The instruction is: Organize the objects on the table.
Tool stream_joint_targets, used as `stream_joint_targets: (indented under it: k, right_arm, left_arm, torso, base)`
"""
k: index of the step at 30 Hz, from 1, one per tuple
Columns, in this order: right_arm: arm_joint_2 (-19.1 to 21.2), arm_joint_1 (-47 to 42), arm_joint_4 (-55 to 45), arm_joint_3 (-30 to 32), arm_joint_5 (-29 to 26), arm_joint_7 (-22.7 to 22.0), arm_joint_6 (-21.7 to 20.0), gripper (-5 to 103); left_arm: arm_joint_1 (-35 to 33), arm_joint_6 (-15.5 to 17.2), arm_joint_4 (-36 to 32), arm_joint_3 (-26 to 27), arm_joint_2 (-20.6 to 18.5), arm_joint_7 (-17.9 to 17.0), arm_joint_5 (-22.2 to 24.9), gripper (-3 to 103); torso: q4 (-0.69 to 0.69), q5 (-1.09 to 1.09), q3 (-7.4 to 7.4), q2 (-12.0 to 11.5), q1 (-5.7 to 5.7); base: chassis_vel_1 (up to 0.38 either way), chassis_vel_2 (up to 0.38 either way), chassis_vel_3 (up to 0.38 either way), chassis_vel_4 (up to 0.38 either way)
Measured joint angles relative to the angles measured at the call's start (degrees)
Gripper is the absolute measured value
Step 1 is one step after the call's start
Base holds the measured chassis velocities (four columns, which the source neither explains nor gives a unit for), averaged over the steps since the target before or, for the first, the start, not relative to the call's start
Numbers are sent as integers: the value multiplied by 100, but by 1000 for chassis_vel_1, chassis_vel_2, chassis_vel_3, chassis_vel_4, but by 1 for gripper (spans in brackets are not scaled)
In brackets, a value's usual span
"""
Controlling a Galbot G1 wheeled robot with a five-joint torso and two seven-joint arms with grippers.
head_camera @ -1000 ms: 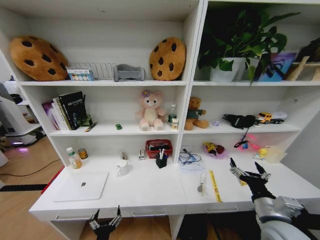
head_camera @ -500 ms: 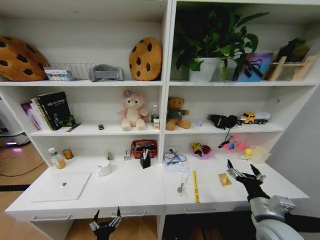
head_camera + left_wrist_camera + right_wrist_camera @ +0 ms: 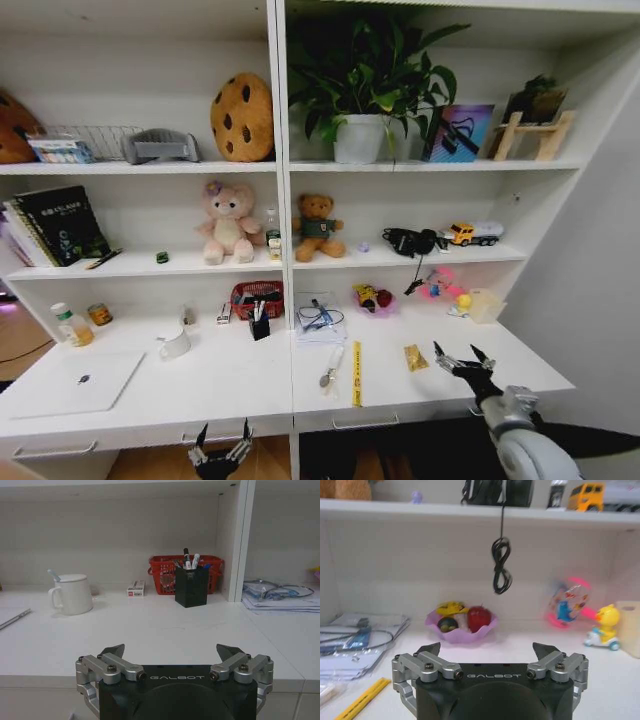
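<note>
Head view: nothing looks sorted yet. The silver laptop (image 3: 72, 384) lies closed at the left end of the white desk (image 3: 230, 385), a green-capped bottle (image 3: 66, 325) and small jar (image 3: 99, 314) stand behind it, the yellow ruler (image 3: 354, 373) lies loose near the front edge right of centre, and the tiny green toy car (image 3: 162, 257) sits on the shelf above. Judgement: task at its start, all items left to place. Left gripper (image 3: 222, 451) hovers before the desk's front edge, above top height, jaws wide, empty; right gripper (image 3: 462, 362) hovers over the desk's right end, jaws wide, empty. Left wrist view adds a white mug (image 3: 70, 594) with spoon and a black pen holder (image 3: 191, 585) before a red basket (image 3: 185, 573). Right wrist view adds a purple dish (image 3: 461, 627) of toy fruit, a dangling black cord (image 3: 501, 565) and a yellow duck toy (image 3: 603, 626).
</note>
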State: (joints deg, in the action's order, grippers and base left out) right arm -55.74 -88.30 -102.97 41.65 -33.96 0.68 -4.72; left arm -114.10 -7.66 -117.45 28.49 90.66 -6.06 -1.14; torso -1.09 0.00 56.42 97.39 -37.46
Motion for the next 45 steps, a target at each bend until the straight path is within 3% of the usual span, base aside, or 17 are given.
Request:
stream_joint_targets:
  k: [2,6,10,18,24,25,27,29,38,45]
  right_arm:
    - [91,725,1007,-417,96,381,-71,99]
    - [67,1184,1677,-649,179,351,-130,94]
    - [68,1423,1929,-809,193,382,-131,85]
    - [6,1712,2126,-1083,268,443,-130,80]
    - [-19,1978,2248,-1271,357,419,-296,53]
    - [-19,1978,2248,-1271,357,419,-296,53]
    - [3,2011,2253,-1283,371,415,-362,42]
    - [11,2011,2249,-1284,372,415,-397,42]
    - [-76,2130,2136,-1303,401,257,-440,5]
    - [-115,3162,2569,-1750,314,170,-433,0]
  left_arm:
    - [-29,-1,17,11,-5,1,-9,100]
    - [-56,-3,24,57,-2,0,-8,100]
    - [-65,-3,39,71,-2,0,-5,100]
    - [-73,5,58,61,55,-10,-25,100]
    - [-85,5,85,58,98,-12,-52,100]
    - [-85,5,85,58,98,-12,-52,100]
    - [-76,5,99,68,98,-15,-49,100]
    - [-72,4,106,75,98,-18,-48,100]
    - [-47,5,153,76,97,-35,-33,100]
    - [-73,22,167,101,49,-49,-27,100]
  torso:
    - [-2,1,0,0,0]
    - [-4,1,0,0,0]
    - [-3,1,0,0,0]
    - [-3,0,0,0,0]
    - [-3,0,0,0,0]
    - [-3,0,0,0,0]
    - [-3,-1,0,0,0]
    - [-3,0,0,0,0]
    - [-4,0,-1,1,0]
    - [-1,0,0,1,0]
  base:
    - [0,0,0,0]
    - [0,0,0,0]
    - [0,0,0,0]
    - [0,0,0,0]
    - [0,0,0,0]
    - [0,0,0,0]
    - [0,0,0,0]
    - [0,0,0,0]
    - [0,0,0,0]
    - [0,0,0,0]
